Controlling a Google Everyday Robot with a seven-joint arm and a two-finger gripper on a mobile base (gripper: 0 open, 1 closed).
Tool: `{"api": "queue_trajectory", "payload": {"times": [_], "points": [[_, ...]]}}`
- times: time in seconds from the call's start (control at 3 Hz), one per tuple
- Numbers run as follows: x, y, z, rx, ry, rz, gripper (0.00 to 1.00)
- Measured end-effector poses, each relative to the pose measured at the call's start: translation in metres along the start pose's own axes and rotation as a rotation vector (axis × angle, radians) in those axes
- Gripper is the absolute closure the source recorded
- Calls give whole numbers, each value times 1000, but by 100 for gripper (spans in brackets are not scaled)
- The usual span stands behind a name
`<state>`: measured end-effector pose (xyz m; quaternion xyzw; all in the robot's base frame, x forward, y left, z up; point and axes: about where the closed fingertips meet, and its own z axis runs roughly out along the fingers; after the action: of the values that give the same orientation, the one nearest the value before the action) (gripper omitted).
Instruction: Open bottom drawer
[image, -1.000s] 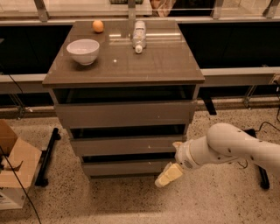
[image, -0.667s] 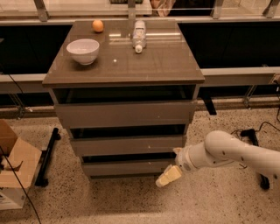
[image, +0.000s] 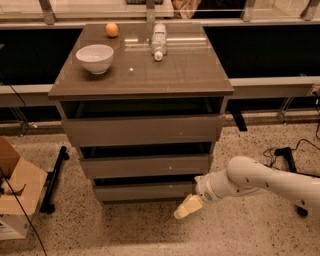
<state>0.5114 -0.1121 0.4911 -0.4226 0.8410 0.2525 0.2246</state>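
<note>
The gripper (image: 188, 206) hangs low over the speckled floor (image: 125, 230), at the end of the white arm (image: 260, 181) that comes in from the right. Its cream tip sits just beside the lower right corner of the bottom drawer (image: 145, 191); contact cannot be told, but the gripper is fully open. Nothing shows in its hold. The bottom drawer is the lowest of three fronts, under one middle drawer (image: 145, 166) and one top drawer (image: 142, 130), with none of its interior showing. The cabinet top (image: 150, 75) carries one white bowl (image: 94, 57), one orange (image: 112, 29) and one bottle (image: 159, 41) lying down. One cardboard box (image: 17, 192) stands at left.
</note>
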Motion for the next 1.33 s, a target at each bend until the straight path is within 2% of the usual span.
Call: {"api": "queue_trajectory", "payload": {"times": [0.33,0.67,1.0,1.33], "points": [[1,-25,27,36,-12,-6,0],[12,-67,74,66,-45,23,0],[21,-95,104,80,-69,59,0],[38,-126,141,70,-64,117,0]]}}
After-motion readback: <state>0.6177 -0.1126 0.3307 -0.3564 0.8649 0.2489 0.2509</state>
